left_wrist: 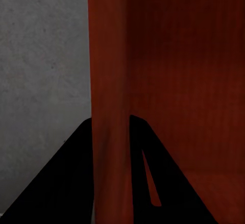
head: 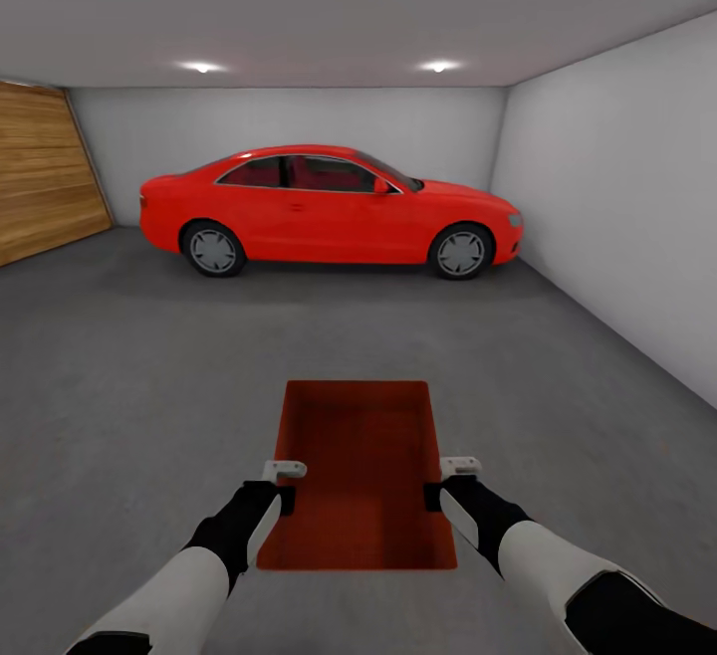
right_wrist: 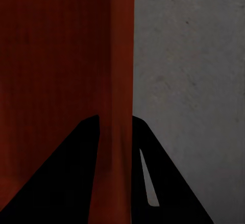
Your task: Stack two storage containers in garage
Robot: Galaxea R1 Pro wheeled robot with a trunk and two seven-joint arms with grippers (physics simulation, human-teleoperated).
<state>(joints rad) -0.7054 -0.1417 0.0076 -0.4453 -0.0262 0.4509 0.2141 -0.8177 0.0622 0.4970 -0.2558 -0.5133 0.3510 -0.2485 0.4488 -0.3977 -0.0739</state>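
The robot is in the garage with one bin [head: 360, 476] carried between both arms, so the trip for this bin looks nearly done; the setting-down, the second bin and the stacking are all left, as far as can be judged.

The left gripper [head: 285, 496] is clamped on the bin's left long wall, one finger inside and one outside, the wall [left_wrist: 109, 132] pinched between them in the left wrist view. The right gripper [head: 439, 489] holds the right wall [right_wrist: 115, 132] the same way. The bin sits level between the two grips, its open top up.

Below the grippers and to each outer side lies bare grey floor [head: 119, 386] (whether the bin already touches it I cannot tell). Ahead of the hands the floor runs open to a red car [head: 329, 209], well apart from the bin. A white wall [head: 617, 207] stands off to the right, a wooden door [head: 45, 172] far off to the left. There is room to lower straight down.
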